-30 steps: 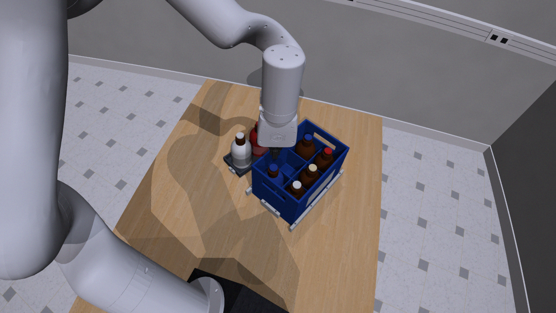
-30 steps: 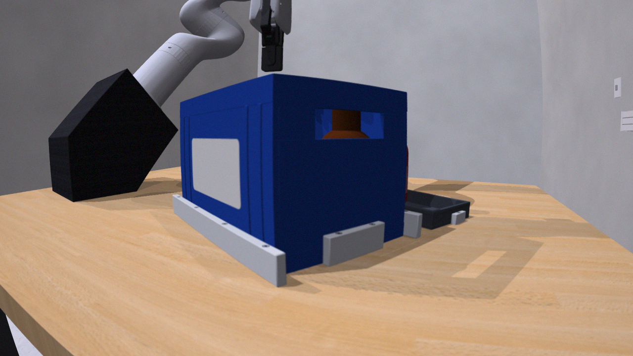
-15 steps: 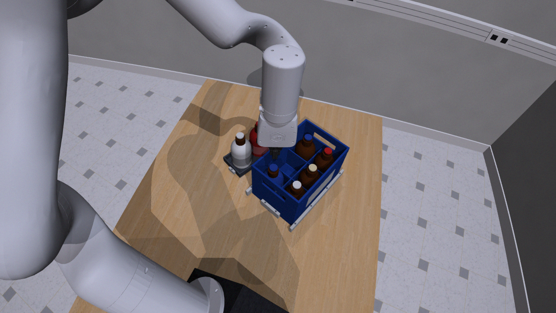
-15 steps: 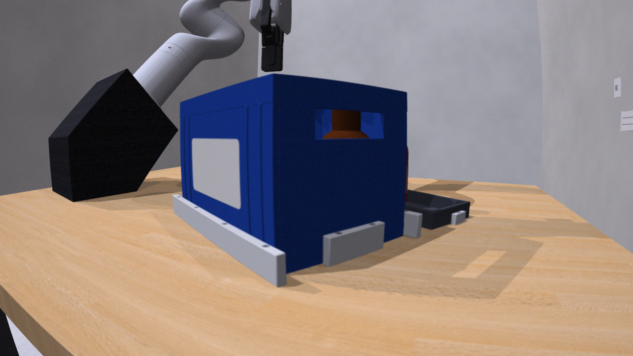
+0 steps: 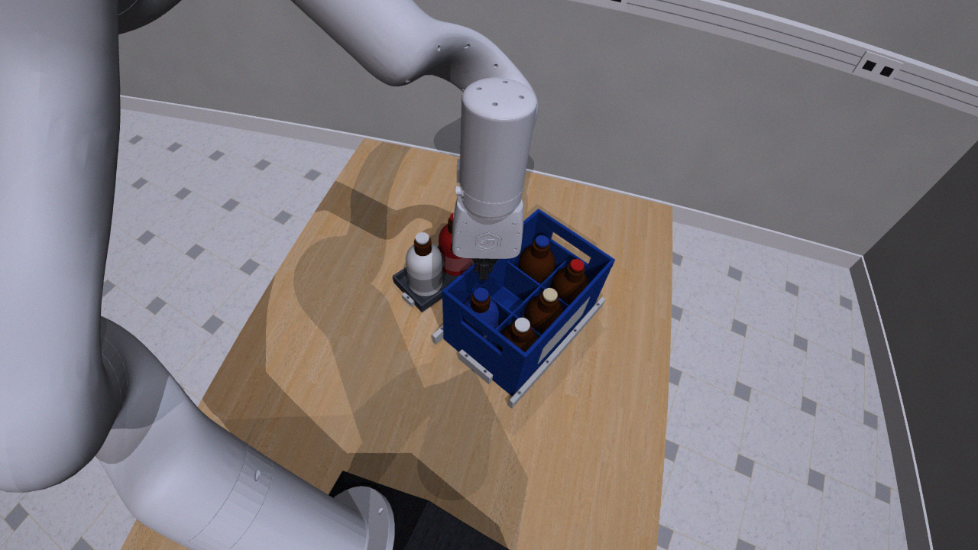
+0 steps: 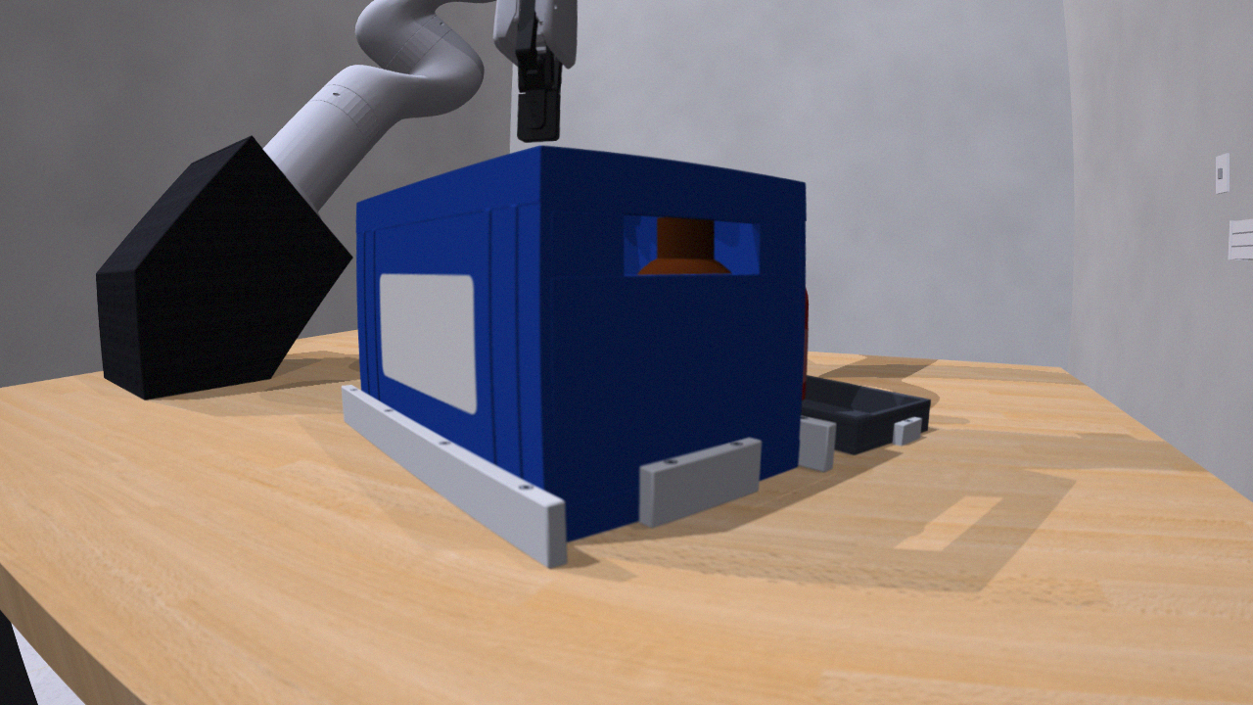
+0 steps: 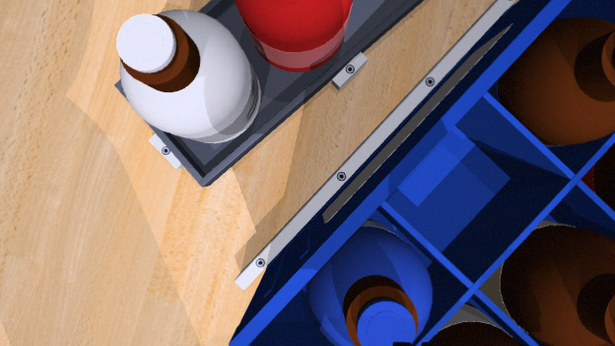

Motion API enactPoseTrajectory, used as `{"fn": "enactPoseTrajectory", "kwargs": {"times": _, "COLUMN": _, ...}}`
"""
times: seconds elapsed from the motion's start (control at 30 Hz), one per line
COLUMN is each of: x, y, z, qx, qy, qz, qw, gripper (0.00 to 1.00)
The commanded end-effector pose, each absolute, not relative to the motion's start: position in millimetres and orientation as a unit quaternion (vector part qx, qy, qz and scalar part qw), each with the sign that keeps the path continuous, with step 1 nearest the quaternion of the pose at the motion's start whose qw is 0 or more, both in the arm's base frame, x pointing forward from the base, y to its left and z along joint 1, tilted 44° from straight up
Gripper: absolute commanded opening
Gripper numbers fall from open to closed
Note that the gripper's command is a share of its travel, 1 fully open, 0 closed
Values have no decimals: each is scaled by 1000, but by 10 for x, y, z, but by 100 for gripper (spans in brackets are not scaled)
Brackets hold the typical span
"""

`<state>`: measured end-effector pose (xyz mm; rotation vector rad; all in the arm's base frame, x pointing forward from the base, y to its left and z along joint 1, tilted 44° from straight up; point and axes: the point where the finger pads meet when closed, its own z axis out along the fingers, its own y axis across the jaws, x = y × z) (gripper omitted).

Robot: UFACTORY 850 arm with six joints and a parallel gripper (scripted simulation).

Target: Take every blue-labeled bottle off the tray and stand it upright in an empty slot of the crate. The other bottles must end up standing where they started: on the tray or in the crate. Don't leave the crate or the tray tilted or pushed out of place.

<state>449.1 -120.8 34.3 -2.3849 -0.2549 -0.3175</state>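
Blue plastic is what you see most of: the crate sits on the wooden desk, held in by grey stop blocks. Your hand hangs above the crate's rim, fingers closed together and gripping nothing. From the top view, the blue-labeled bottle stands upright in the crate's slot at about 9 o'clock of the crate's middle, and the slot next to it, toward 12 o'clock, holds no bottle. Four brown bottles fill the remaining slots, capped blue, red, cream and white. At 10 o'clock from the crate, just beside it, the dark tray carries a white-labeled bottle and a red-labeled bottle, both upright in the wrist view
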Motion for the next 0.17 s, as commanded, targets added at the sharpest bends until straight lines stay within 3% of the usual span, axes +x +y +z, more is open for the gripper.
{"fn": "enactPoseTrajectory", "kwargs": {"times": 0.0, "x": 4497, "y": -1216, "z": 348, "qx": -922, "qy": -99, "qz": -124, "qw": 353, "gripper": 0}}
{"fn": "enactPoseTrajectory", "kwargs": {"times": 0.13, "x": 4497, "y": -1216, "z": 348, "qx": -922, "qy": -99, "qz": -124, "qw": 353, "gripper": 0}}
